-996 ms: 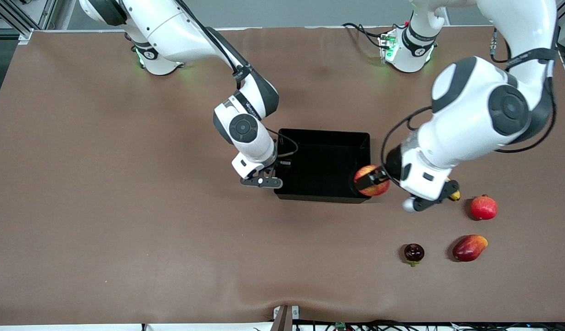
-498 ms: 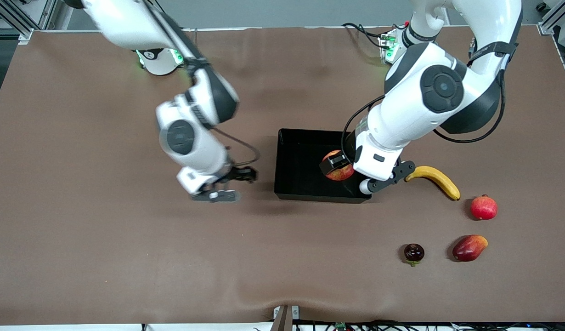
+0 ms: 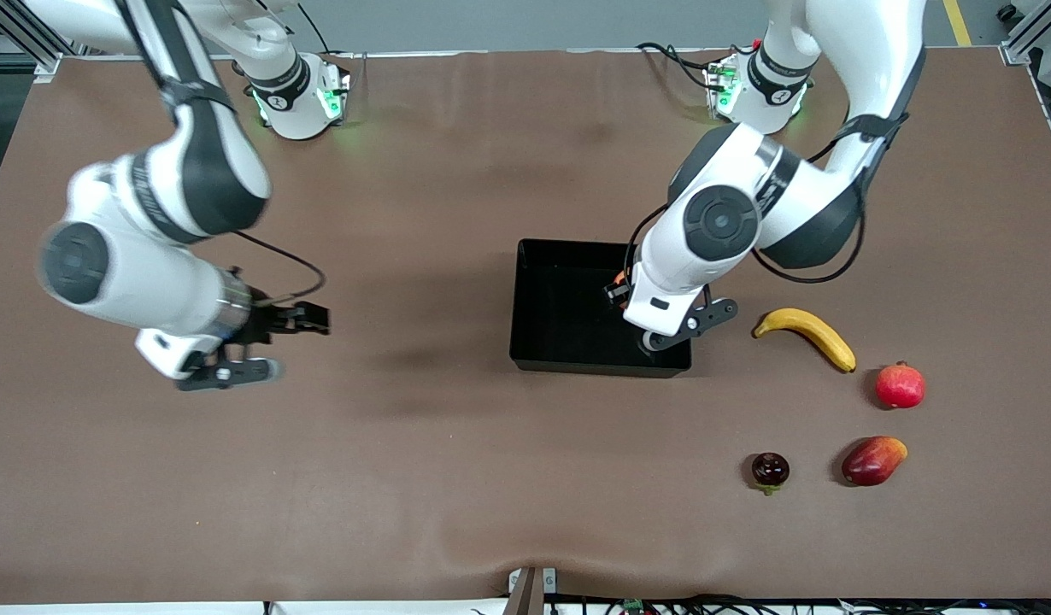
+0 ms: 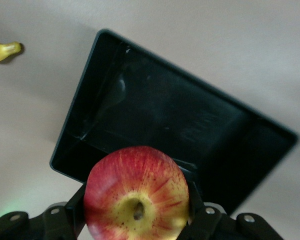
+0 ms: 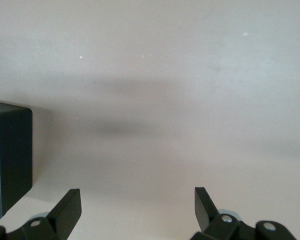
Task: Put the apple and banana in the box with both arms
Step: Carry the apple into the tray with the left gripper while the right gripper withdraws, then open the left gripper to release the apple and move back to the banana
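Note:
My left gripper [image 4: 137,200] is shut on the apple [image 4: 137,197], red with a yellow hollow, and holds it above the black box [image 4: 190,115]. In the front view the left gripper [image 3: 618,289] hangs over the part of the box [image 3: 560,307] toward the left arm's end, and its wrist hides nearly all of the apple. The banana [image 3: 806,333] lies on the table beside the box, toward the left arm's end; its tip [image 4: 2,50] shows in the left wrist view. My right gripper [image 3: 314,319] is open and empty [image 5: 136,200] over bare table toward the right arm's end, well away from the box [image 5: 9,160].
Three other fruits lie nearer the front camera than the banana: a round red one with a crown tip [image 3: 900,385], an oblong red-yellow one [image 3: 872,460] and a small dark one [image 3: 770,470]. The brown mat [image 3: 406,444] covers the table.
The left gripper has carried the apple from the box's wall to over its inside. The right arm has swung away from the box toward its own end of the table.

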Controlling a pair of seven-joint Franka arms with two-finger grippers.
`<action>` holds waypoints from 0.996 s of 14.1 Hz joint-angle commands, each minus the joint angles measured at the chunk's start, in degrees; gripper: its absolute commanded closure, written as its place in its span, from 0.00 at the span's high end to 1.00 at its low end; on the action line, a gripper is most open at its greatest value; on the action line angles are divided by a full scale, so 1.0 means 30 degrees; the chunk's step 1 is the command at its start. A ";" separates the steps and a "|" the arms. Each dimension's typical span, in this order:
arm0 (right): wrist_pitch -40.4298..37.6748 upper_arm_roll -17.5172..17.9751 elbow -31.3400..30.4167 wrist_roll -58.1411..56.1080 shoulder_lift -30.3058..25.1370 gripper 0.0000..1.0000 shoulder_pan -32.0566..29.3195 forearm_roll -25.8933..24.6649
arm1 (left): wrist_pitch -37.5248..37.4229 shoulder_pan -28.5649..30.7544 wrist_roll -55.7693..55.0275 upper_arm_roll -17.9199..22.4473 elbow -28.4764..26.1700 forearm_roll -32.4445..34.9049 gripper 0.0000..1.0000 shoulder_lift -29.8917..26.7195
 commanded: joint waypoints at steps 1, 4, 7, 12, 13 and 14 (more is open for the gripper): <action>-0.1135 0.0091 -0.0763 -0.0386 -0.1906 1.00 -0.0928 0.0064 | 0.2382 0.0167 -0.0422 0.0066 -0.3489 0.0882 0.00 -0.1364; -0.2717 -0.1135 -0.0880 -0.0447 -0.3576 1.00 -0.1195 -0.0258 | 0.5021 0.0285 -0.0481 0.0241 -0.5629 0.1524 0.00 -0.1131; -0.4125 -0.2718 -0.0851 -0.0767 -0.5333 1.00 -0.1137 -0.0637 | 0.6551 0.0548 -0.1300 0.0271 -0.7244 0.2404 0.00 -0.0956; -0.6964 -0.3077 -0.0734 -0.1970 -0.7710 1.00 -0.1952 -0.2485 | 0.7428 0.0549 -0.1535 0.0301 -0.7746 0.2757 0.00 0.0360; -0.7376 -0.3046 -0.0618 -0.1999 -0.7741 1.00 -0.2218 -0.2485 | 0.7722 0.0520 -0.1942 0.0301 -0.7746 0.2845 0.00 0.0624; -0.7409 -0.3104 -0.0587 -0.2058 -0.7741 1.00 -0.2249 -0.2485 | 0.7898 0.0519 -0.2294 0.0301 -0.7746 0.3368 0.00 0.0917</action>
